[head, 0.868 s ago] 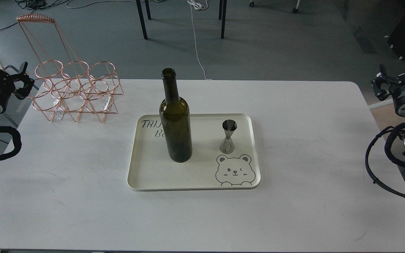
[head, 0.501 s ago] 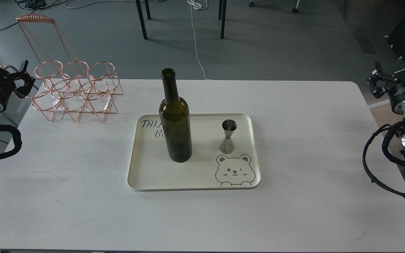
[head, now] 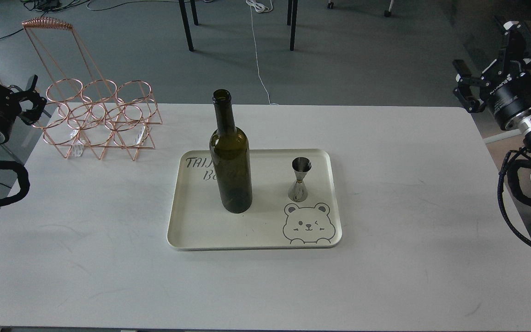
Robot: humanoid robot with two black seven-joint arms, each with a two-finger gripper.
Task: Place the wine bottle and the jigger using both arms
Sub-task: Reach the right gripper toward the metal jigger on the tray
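The left end effector (head: 32,102) hangs at the far left edge of the view, over the desk's left border and just beside a copper wire rack (head: 97,120); it is dark and small, but its fingers are spread wide, and nothing appears to be in it. The right end effector (head: 468,90) is raised at the far right, beyond the desk's back right corner, its two black fingers parted and holding nothing. Both are well apart from the things they are meant to handle. In the middle of the white desk (head: 413,193) sits a cream tray (head: 210,235) printed with a cartoon bear and some lettering. The wine bottle (head: 230,161) stands upright on the left half of the tray, dark green and uncorked. The jigger (head: 299,179), small and silver, stands upright on the right half of the tray, just above the bear's head, apart from the bottle. Judging by this, the task is at its start: neither thing is grasped. The next move likely calls for the right arm alone to reach inward to the tray, toward the jigger's narrow waist, while the left stays still.
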